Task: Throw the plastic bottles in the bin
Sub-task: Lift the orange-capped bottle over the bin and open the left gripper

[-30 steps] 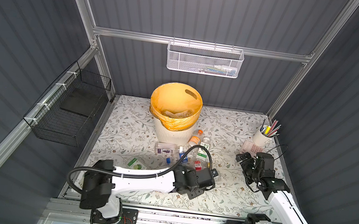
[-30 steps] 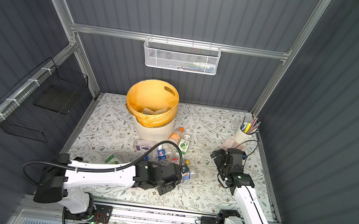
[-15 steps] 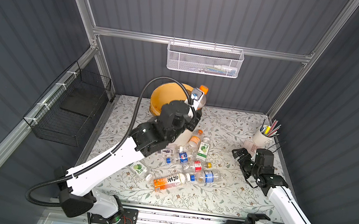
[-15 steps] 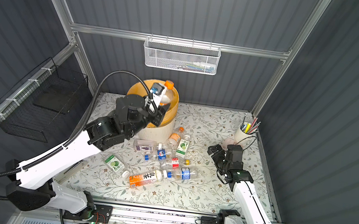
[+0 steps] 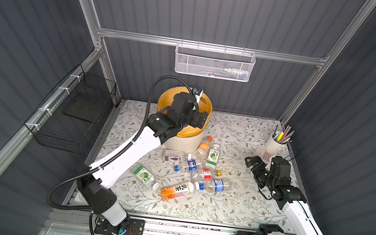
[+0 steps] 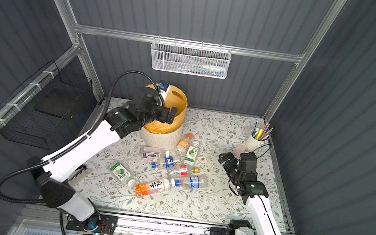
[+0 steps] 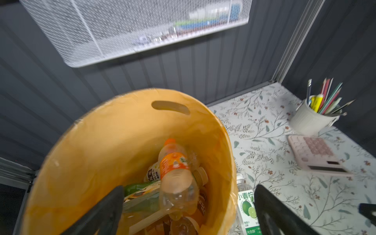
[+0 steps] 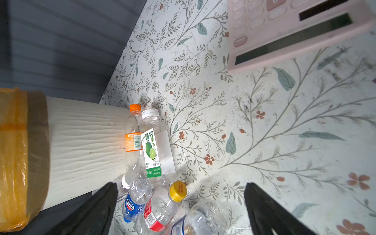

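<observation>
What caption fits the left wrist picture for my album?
Open left gripper over the bin, an orange-label bottle inside.

- Even, bright light on the floral surface [image 5: 244, 206]; walls [image 5: 221, 15] dim.
- Left wrist view: white mesh basket [image 7: 142, 30] motion-blurred.
- Right wrist view: pink calculator [image 8: 295, 30] out of focus.

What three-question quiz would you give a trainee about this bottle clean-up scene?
1. True or false: the left tool is open above the bin.
2. The red-labelled bottle has which cap? A yellow, B green, C black.
3. Fill in: the calculator beside the pencil cup is coloured ____.
Key: 1 true; 2 A; 3 pink.
</observation>
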`<state>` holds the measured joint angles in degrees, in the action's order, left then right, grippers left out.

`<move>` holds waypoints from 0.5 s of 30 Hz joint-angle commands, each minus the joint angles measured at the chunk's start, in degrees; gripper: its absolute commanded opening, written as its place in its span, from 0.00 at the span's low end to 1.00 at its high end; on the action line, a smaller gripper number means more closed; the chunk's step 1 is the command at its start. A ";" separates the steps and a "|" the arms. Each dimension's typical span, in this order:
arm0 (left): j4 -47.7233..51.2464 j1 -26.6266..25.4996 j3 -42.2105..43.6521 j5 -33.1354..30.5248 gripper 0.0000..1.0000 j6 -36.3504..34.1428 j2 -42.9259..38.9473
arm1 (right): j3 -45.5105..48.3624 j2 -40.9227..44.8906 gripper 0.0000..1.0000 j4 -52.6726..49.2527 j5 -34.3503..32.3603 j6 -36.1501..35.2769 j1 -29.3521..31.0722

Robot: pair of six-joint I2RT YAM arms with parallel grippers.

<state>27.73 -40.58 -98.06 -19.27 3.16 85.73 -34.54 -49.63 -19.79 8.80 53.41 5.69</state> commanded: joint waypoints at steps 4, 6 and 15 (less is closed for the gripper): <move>-7.03 -0.18 9.29 -3.57 0.99 2.87 -11.94 | -1.19 1.35 0.99 -6.61 -2.78 4.94 2.17; -7.47 -0.28 12.75 -4.82 0.99 3.64 -14.28 | -0.86 1.70 0.99 -8.09 -4.11 7.78 3.96; -4.95 -0.62 25.89 -8.27 0.99 7.11 -21.51 | -0.22 1.81 0.99 -15.96 -11.11 29.87 17.71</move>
<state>21.74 -40.80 -73.78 -25.61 8.25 67.13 -34.54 -48.10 -30.63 1.48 72.82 20.67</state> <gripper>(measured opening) 0.994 0.991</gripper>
